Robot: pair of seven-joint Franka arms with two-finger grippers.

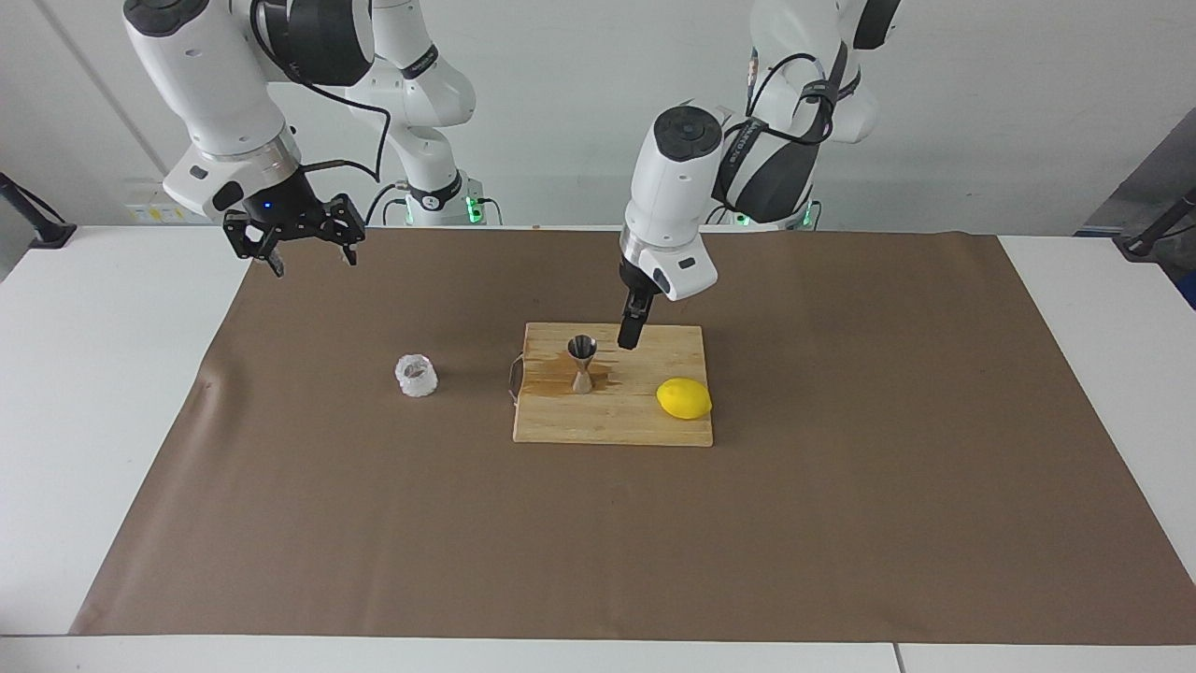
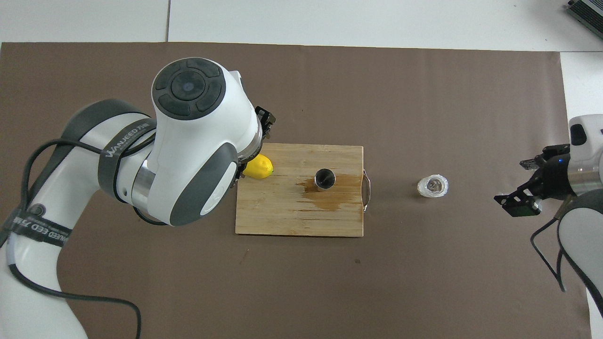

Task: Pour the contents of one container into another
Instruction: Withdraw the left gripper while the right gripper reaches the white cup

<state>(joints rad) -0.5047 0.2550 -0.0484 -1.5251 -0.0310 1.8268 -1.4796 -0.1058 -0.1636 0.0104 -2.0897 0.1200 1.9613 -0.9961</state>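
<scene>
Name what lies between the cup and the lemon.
In both views, the jigger stands between cup and lemon, on the wet board.

White lettering "WANJEED" on black strap around left arm, further strap text unreadable

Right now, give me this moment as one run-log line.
left gripper: open, over board, empty | right gripper: open, raised, moving | jigger: upright, in spill | cup: on mat
</scene>
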